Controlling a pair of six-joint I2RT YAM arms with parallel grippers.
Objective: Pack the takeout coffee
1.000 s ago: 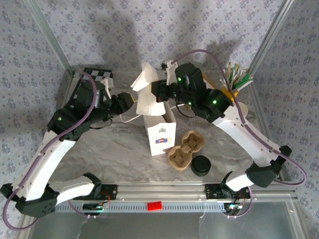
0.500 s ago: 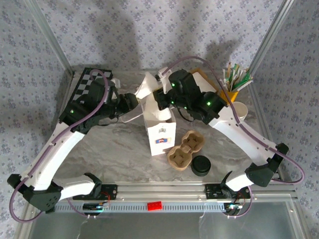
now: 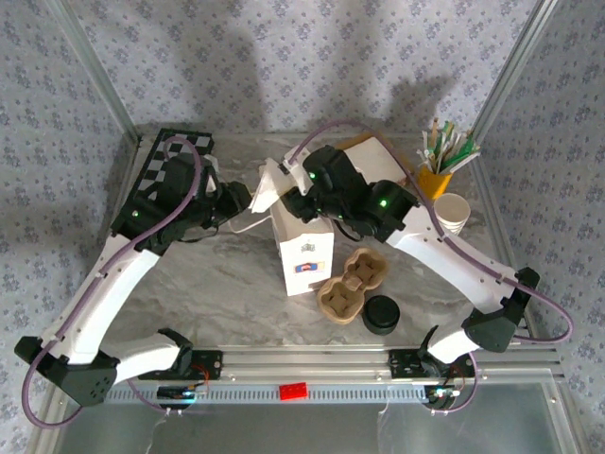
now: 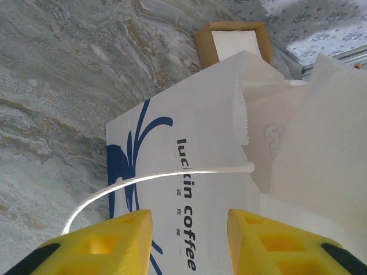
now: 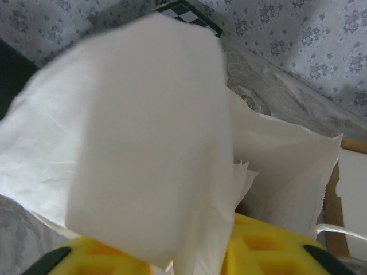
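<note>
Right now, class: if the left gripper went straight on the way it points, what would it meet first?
Probably the white handle cord, then the paper bag close behind; depth unclear.

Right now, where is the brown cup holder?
From above, the brown cup holder lies on the marble table just right of the white coffee bag, with the black lid at its near-right side.
</note>
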